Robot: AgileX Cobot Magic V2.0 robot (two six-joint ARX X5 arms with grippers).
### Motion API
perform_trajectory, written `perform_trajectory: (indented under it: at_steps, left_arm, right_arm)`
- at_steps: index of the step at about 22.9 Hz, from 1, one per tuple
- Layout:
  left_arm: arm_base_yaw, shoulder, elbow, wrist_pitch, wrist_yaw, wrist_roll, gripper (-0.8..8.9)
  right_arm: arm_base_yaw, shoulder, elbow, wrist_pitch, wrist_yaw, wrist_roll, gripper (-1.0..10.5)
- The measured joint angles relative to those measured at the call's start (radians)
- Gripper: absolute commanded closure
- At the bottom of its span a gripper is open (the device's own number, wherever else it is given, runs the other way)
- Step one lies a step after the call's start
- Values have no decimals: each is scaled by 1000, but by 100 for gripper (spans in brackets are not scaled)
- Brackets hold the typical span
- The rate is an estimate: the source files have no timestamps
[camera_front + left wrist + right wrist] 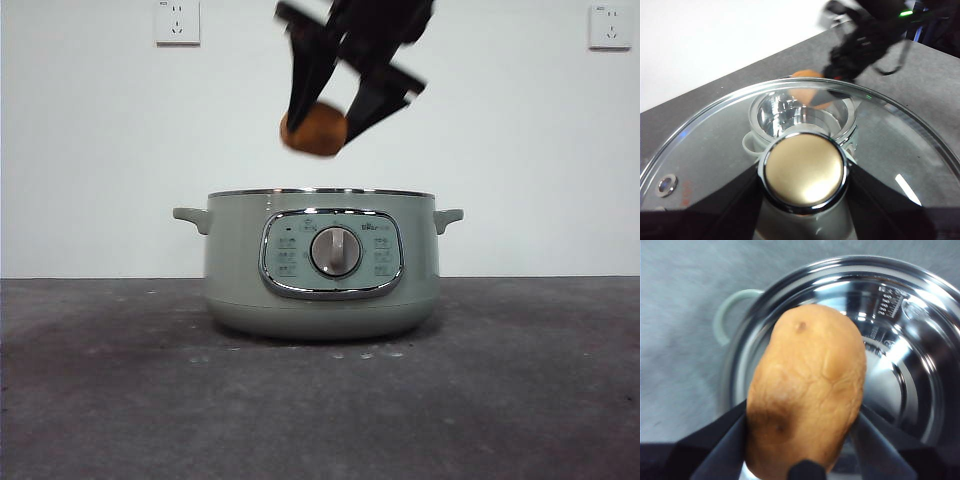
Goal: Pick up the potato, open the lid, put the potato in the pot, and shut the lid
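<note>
The pot [322,270] stood open on the table, dial facing forward. Above its rim the right gripper [330,112] hung, jaws clamped on the potato [314,130] over the shiny bowl. The left gripper [804,200] gripped the lid [715,150] by its knob [804,170], held aloft clear of the pot.

One potato [315,130], pot [240,260], lid [715,150].

The orange-brown potato [315,130] hangs just above the open sage-green pot [322,270]; the glass lid [715,150] with its knob is held off it.
</note>
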Motion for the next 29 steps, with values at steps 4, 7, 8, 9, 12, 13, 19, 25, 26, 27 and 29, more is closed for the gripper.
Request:
perform_trajectory:
  at_steps: [4, 7, 8, 9, 12, 13, 19, 25, 26, 27, 29]
  left_arm:
    - [0, -16, 0, -9, 0, -18, 819]
    - [0, -14, -1, -13, -1, -24, 819]
    - [0, -14, -1, -13, -1, -24, 819]
    - [0, -14, -1, -13, -1, -24, 819]
    - [0, -14, -1, -13, -1, -24, 819]
    - [0, -14, -1, -13, -1, -24, 819]
    - [0, -14, -1, -13, -1, -24, 819]
    - [0, -13, -1, -13, -1, -24, 820]
    - [0, -13, -1, -13, -1, -24, 820]
    - [0, -13, -1, -13, -1, -24, 820]
    - [0, -13, -1, -13, -1, -24, 820]
  right_arm:
    - [-5, 201, 209, -92, 37, -37, 958]
    - [-7, 278, 254, -103, 80, -67, 959]
    - [-9, 291, 255, -104, 93, -74, 959]
    - [-13, 304, 255, -106, 100, -83, 959]
    - [-17, 323, 256, -107, 122, -102, 959]
    - [-17, 328, 256, -108, 122, -104, 959]
    - [-17, 359, 258, -132, 124, -108, 958]
    - [-17, 370, 259, -177, 124, -111, 948]
    - [-17, 370, 259, -176, 124, -111, 936]
    - [-17, 370, 259, -176, 124, -111, 885]
    - [-17, 370, 259, -169, 124, -110, 552]
